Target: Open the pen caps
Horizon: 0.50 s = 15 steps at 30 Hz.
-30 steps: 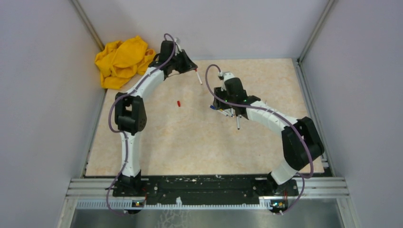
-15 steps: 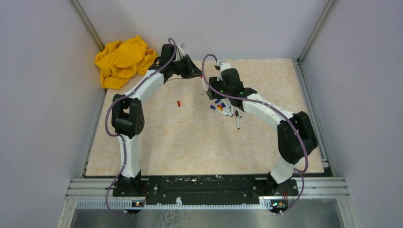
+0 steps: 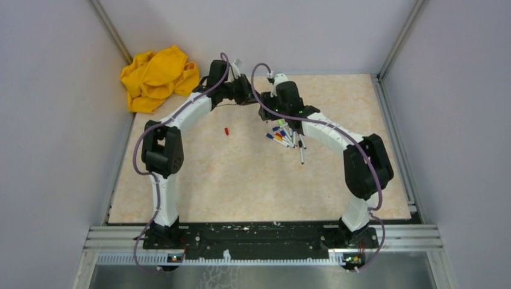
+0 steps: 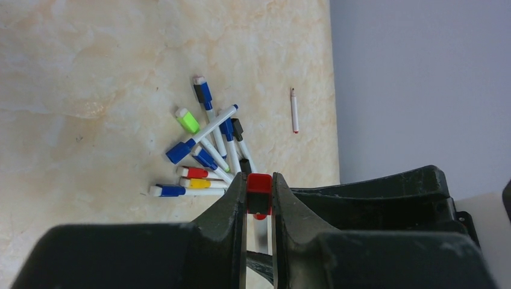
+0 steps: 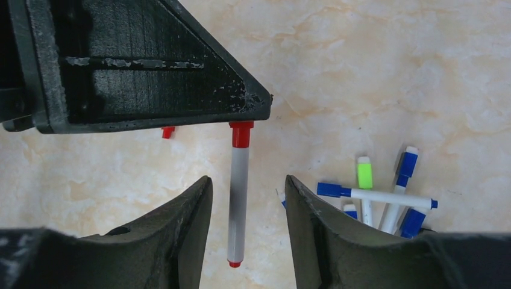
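Where the two arms meet at the far middle of the table [image 3: 211, 180], the top view shows the left gripper [image 3: 246, 95] and the right gripper [image 3: 266, 112] almost nose to nose. What lies between them is too small to tell here. Just near-right of them is a pile [image 3: 282, 136] of pens with blue, red and yellow caps [image 3: 275, 135]. A lone pen [image 3: 301, 155] lies on the pile's near side, its long axis running near to far. A loose cap [image 3: 227, 130], red, lies to the left, well apart from the pile. A yellow cloth [image 3: 158, 77] is bunched in the far left corner.

In the left wrist view, the left gripper [image 4: 259, 179] is clenched on a red cap [image 4: 259, 195], one finger on each side. The white barrel of its pen [image 4: 260, 232] runs on beyond the fingers away from the camera, so the cap end points toward it. Beyond, the pile [image 4: 208, 147] is fanned out, with a green cap [image 4: 188, 120] at its edge. An uncapped pen [image 4: 294, 111] lies apart from it.

In the right wrist view, the red cap [image 5: 241, 133] sits at the tip of the left gripper's black finger. The pen [image 5: 237, 198] runs straight down the picture from it, cap uppermost. It passes between the right gripper [image 5: 248, 179] fingers [image 5: 196, 229], which stand apart and touch the barrel on neither side. The loose cap [image 5: 167, 132] lies on the table just beside the black finger. The pile [image 5: 373, 198] is at the lower right.
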Motion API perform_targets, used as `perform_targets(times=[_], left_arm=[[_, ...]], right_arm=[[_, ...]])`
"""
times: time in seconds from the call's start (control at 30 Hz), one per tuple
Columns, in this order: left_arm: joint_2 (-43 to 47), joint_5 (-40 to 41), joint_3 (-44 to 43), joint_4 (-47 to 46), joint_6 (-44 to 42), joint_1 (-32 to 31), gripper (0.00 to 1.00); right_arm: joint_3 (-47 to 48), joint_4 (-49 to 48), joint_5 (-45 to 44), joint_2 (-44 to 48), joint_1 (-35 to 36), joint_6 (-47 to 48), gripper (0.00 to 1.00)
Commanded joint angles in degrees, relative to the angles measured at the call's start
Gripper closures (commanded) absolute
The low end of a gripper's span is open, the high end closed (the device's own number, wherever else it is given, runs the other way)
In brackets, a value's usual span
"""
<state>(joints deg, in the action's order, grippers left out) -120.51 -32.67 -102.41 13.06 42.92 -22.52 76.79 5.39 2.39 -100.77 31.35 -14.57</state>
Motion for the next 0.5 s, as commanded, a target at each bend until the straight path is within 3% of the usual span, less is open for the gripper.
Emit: perform_targets(times=[0.0, 0.07, 0.17, 0.2, 0.47], left_arm=[[3.4, -1.2, 0.9, -2.3, 1.2, -0.5, 1.00], [3.6, -1.2, 0.8, -2.6, 1.4, -0.5, 1.00], [3.6, -1.4, 0.8, -3.0, 1.8, -0.5, 1.00], [3.6, -1.1, 0.9, -3.0, 1.9, -0.5, 1.00], [0.4, 3.0, -1.9, -4.5, 3.2, 2.6, 1.00]], right_arm=[[3.7, -2.2, 0.7, -1.6, 0.5, 0.3, 0.55], [3.7, -2.5, 0.5, -2.1, 0.5, 0.2, 0.63], [3.6, -2.7, 0.3, -2.6, 0.4, 0.3, 0.95], [3.6, -2.8, 0.2, -2.7, 0.3, 0.3, 1.00], [-0.9, -3.3, 1.3, -0.9, 0.2, 0.8, 1.00]])
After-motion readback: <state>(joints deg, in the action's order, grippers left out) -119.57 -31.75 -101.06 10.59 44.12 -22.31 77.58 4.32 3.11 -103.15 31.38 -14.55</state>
